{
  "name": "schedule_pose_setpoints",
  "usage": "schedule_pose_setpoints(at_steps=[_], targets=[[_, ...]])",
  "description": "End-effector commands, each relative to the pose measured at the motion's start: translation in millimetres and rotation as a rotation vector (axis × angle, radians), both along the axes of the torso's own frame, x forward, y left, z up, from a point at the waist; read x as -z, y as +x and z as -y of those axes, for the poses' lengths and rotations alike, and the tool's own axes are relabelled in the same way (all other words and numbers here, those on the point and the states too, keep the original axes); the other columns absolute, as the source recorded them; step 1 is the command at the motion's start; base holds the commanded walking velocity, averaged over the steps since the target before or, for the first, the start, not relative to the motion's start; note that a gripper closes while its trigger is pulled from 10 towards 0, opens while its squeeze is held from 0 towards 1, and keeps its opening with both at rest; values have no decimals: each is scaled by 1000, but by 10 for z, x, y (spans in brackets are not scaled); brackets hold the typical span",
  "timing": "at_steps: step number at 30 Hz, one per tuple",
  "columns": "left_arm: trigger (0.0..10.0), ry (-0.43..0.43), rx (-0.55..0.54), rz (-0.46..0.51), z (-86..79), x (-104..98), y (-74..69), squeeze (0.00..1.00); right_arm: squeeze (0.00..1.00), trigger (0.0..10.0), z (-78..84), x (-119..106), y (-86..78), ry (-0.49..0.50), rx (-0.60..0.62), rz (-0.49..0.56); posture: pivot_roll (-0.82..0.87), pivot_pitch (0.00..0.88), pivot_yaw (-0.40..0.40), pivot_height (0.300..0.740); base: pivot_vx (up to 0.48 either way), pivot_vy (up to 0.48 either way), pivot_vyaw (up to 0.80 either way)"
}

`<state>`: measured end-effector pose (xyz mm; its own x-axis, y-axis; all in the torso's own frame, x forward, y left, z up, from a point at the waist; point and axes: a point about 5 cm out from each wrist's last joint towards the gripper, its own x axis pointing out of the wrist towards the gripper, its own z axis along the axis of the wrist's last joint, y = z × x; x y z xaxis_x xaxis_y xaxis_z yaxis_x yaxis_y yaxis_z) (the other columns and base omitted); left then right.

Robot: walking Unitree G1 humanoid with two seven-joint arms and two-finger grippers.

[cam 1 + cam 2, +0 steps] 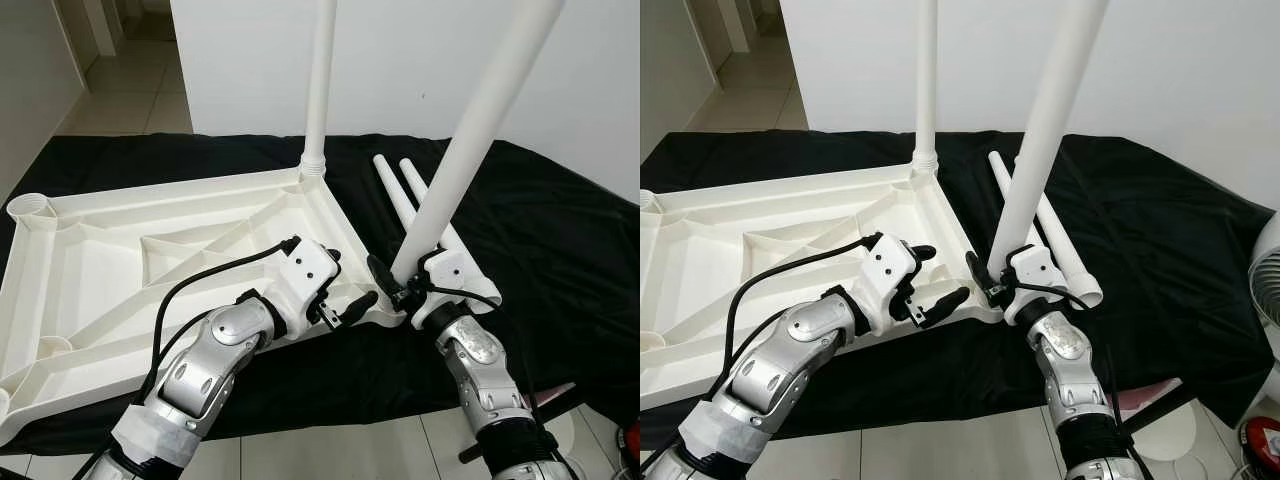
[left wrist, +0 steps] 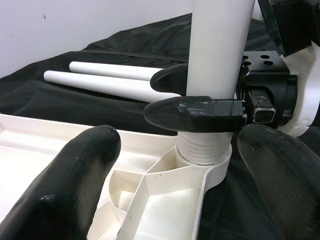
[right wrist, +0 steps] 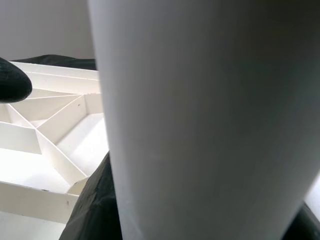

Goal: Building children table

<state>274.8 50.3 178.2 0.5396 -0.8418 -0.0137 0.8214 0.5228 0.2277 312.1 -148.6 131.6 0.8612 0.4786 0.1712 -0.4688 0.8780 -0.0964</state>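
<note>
So I've got the right gripper [image 1: 392,278] clamped around a white table leg [image 1: 470,135], which leans a bit with its threaded end sitting in the socket at the near right corner of the upside-down white tabletop [image 1: 100,270]. My left gripper [image 1: 340,290] hovers with fingers spread just beside that corner. Another leg [image 1: 320,80] stands upright in the far right corner. Two spare legs [image 1: 405,195] lie on the black cloth [image 1: 560,230] right of the tabletop.
</note>
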Motion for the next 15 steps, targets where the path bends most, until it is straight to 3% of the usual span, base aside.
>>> schedule_pose_setpoints(at_steps=[1,15], targets=[[10000,-1,19,21,5,-67,-10,0,0,10000,20,327,-56,22,18,-178,57,57,-27,740,0,0,0],[10000,-6,14,21,-2,-82,-11,0,0,10000,45,362,25,62,74,-273,60,59,-30,740,0,0,0]])
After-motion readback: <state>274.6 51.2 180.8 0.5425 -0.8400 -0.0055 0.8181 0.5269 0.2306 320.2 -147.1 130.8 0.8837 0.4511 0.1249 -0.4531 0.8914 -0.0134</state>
